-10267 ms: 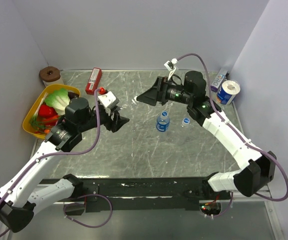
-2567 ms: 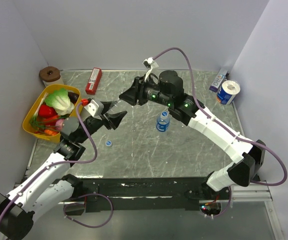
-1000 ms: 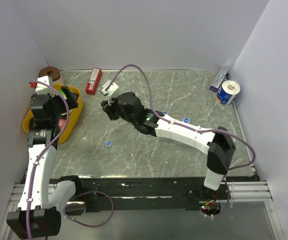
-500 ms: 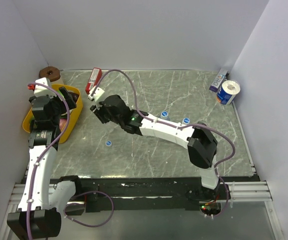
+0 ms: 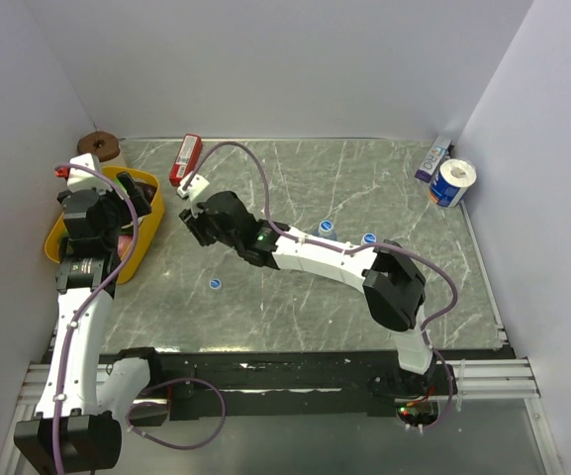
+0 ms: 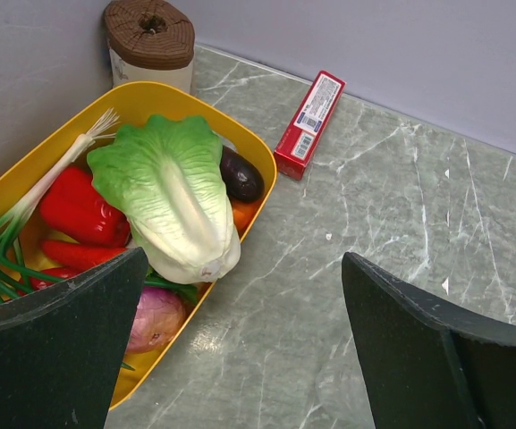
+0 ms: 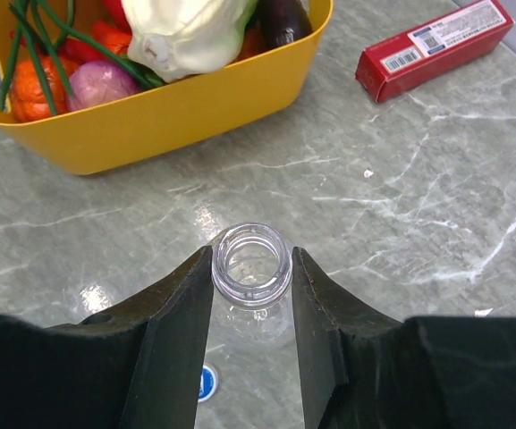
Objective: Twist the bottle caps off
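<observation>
Right hand [image 7: 250, 266] grips small clear plastic bottle [image 7: 268, 288] at neck, capless mouth up; left hand [image 6: 244, 268] wide open, well apart.

Grey-green table [image 5: 364, 188] veined white. In the yellow basket [image 6: 164, 89], pale-green cabbage [image 6: 173, 201], red pepper [image 6: 79, 207]; near it a red box [image 6: 309, 123], clear bottle [image 7: 251, 264], blue bottle cap [image 5: 215, 284].

Clearance: bare table [image 5: 394, 188] is lying open at right and far centre, while the right arm [image 5: 315, 255], clamping a bottle [image 7: 251, 261], is barring the middle diagonally, the yellow basket [image 7: 177, 121] and red box [image 5: 185, 159] are crowding far left, and one loose cap is dotting the surface.
</observation>
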Controlling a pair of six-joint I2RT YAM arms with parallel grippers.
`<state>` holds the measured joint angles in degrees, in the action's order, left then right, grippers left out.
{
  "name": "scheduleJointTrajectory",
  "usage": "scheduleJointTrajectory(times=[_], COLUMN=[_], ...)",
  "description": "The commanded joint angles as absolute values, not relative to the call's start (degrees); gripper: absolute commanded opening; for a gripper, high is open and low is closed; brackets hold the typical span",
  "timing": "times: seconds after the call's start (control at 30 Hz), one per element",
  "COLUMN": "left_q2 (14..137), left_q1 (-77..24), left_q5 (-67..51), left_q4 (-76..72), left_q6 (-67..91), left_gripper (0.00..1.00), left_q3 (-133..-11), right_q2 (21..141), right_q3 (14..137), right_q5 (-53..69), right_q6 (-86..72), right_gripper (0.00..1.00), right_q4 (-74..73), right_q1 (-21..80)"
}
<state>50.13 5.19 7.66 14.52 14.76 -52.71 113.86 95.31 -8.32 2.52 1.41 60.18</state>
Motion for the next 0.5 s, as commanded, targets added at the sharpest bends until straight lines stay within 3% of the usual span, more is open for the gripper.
scheduleJointTrajectory(times=[0.0, 0.33, 0.47], left_q2=[49.83, 49.75, 49.66], left_q1=[5.36, 5.36, 5.36], left_q5=[8.09, 8.0, 8.0], left_q4=[13.54, 13.45, 13.62], left_q6=[15.21, 15.29, 15.12], left_gripper=[0.96, 0.96, 0.96], left_q3=[-52.47, -52.38, -52.38], right_q2=[112.24, 112.06, 111.19], right_q3=[92.99, 90.88, 90.27], right_q5=[-10.11, -10.2, -10.63], right_q6=[0.71, 0.44, 0.62], right_gripper=[0.0, 0.01, 0.15], right_q4=[6.24, 6.86, 7.03], right_q1=[59.59, 59.24, 59.24])
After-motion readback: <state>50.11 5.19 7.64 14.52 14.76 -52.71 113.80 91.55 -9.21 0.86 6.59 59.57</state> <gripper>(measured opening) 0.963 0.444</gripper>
